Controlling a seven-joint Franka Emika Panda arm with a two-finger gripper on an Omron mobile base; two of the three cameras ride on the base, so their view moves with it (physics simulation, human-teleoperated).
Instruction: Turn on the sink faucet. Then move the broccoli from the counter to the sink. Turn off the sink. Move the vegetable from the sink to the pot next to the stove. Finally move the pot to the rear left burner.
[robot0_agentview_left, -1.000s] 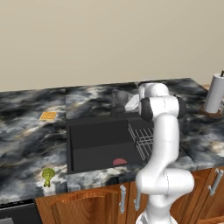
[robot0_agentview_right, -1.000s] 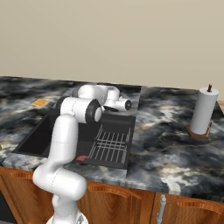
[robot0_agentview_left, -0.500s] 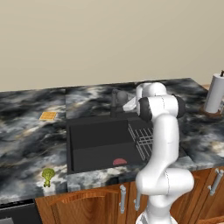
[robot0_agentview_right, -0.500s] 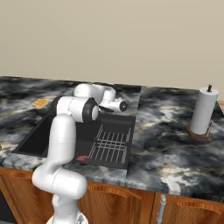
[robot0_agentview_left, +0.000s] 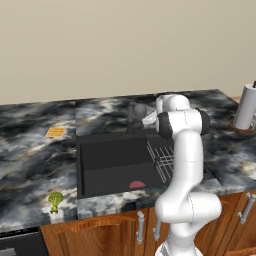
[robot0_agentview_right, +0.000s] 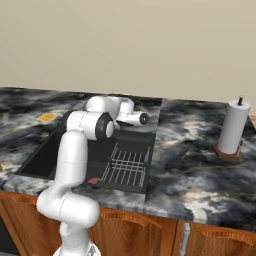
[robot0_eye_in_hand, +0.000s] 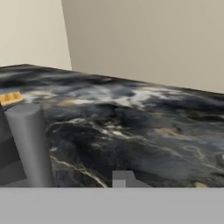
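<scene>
The sink faucet (robot0_agentview_left: 136, 114), a short dark post with a rounded head, stands behind the black sink (robot0_agentview_left: 107, 167). My gripper (robot0_agentview_left: 146, 120) hangs just to its right, level with the head. In the hand view the faucet post (robot0_eye_in_hand: 29, 146) rises at the left, and one grey fingertip (robot0_eye_in_hand: 121, 178) shows with nothing against it. Whether the jaws are open is unclear. The broccoli (robot0_agentview_left: 55, 200) lies on the counter (robot0_agentview_left: 30, 160) near its front edge, left of the sink. No water shows in the basin. The pot and the stove are out of view.
A flat orange waffle square (robot0_agentview_left: 55, 132) lies on the counter at the back left. In the basin sit a wire rack (robot0_agentview_left: 161, 156) and a red drain disc (robot0_agentview_left: 137, 184). A paper towel roll (robot0_agentview_right: 232, 127) stands far right. The wall runs close behind the faucet.
The hand has shifted only slightly beside the faucet. The broccoli and everything else lie as before.
</scene>
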